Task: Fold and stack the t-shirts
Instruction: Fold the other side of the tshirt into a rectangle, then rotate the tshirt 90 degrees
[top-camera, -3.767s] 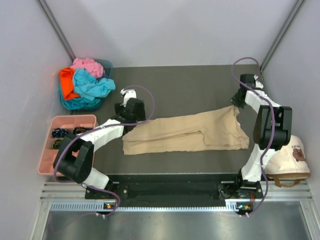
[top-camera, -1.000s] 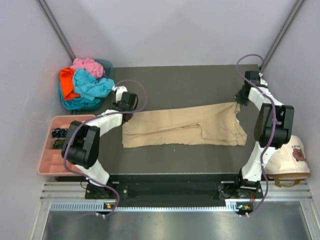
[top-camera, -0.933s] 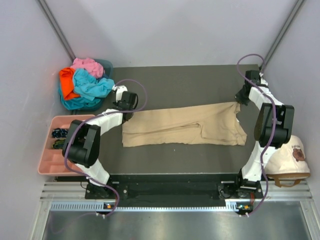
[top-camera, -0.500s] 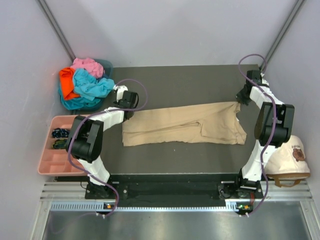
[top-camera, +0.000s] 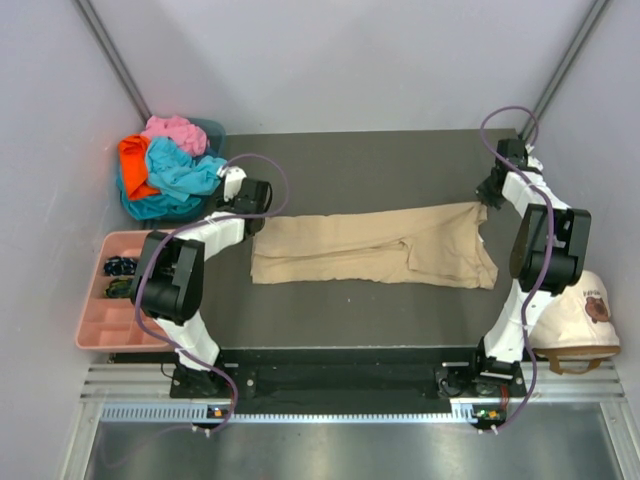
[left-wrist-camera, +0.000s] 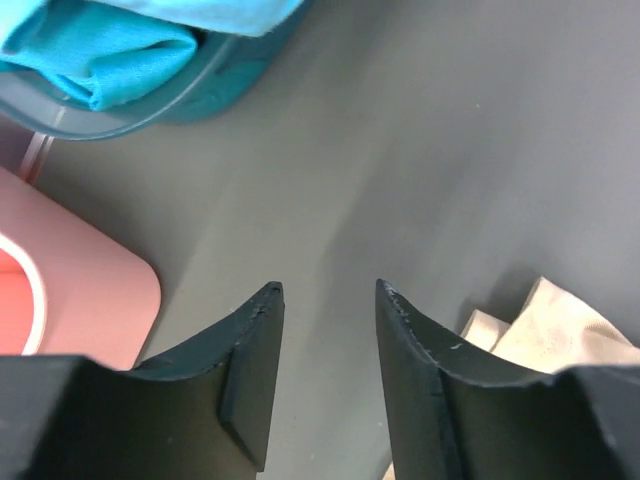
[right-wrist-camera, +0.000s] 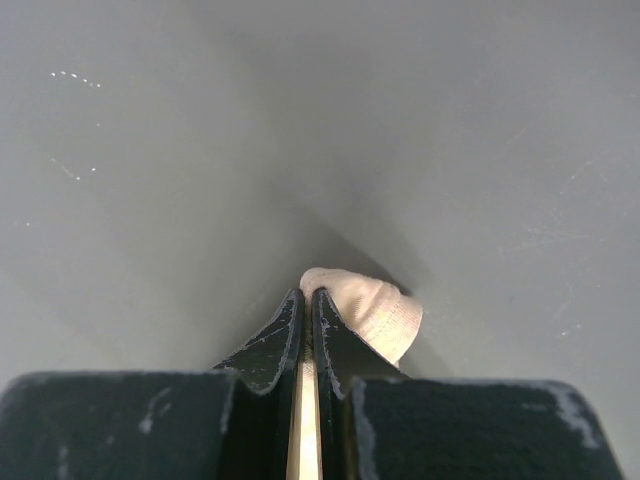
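The tan t-shirt (top-camera: 370, 247) lies stretched in a long band across the dark mat. My right gripper (right-wrist-camera: 308, 293) is shut on its far right corner, and a fold of tan cloth (right-wrist-camera: 370, 308) bulges past the fingertips. My left gripper (left-wrist-camera: 328, 290) stands open just off the shirt's left end, with only bare mat between the fingers; a tan corner (left-wrist-camera: 555, 330) lies to its right. Turquoise (top-camera: 185, 170), orange (top-camera: 132, 162) and pink (top-camera: 175, 131) t-shirts are heaped in a teal basin at the far left.
A pink compartment tray (top-camera: 100, 300) sits at the left edge, below the teal basin (left-wrist-camera: 120, 115). A cream bag (top-camera: 582, 320) rests off the mat at the right. Grey walls close in the back and both sides.
My left gripper has opened and let go of the shirt's left end, which has settled slightly to the right. The right gripper keeps its grip and has barely moved.
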